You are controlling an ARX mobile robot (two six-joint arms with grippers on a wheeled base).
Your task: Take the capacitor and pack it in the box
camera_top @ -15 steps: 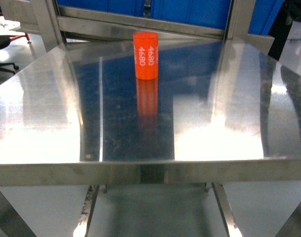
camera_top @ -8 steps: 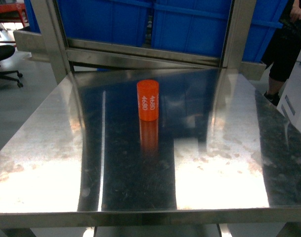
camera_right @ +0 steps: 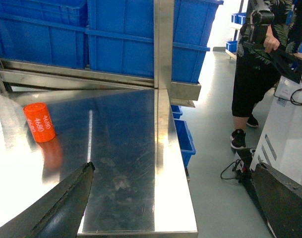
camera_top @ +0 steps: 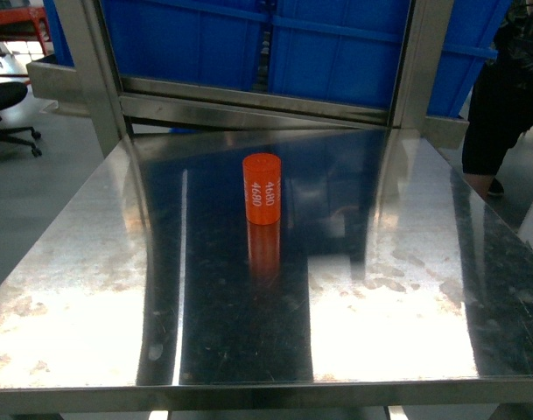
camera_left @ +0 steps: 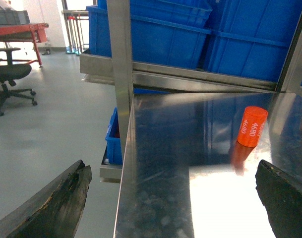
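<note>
On the steel table [camera_top: 91, 262], orange capacitor [camera_top: 262, 189] upright, left hand [camera_left: 170, 198] and right hand [camera_right: 175, 203] both spread wide, empty

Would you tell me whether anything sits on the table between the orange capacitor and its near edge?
Nothing does: in the head view only bare, reflective steel table lies between the capacitor and the near edge.

A polished stainless-steel worktop [camera_top: 91, 262] is seen, w/ strong glare patches near the front edge. One orange cylindrical capacitor [camera_top: 262, 189], marked "4680" in white, is stood upright on it approx. mid-width, toward the back, and is mirrored in the steel.
</note>
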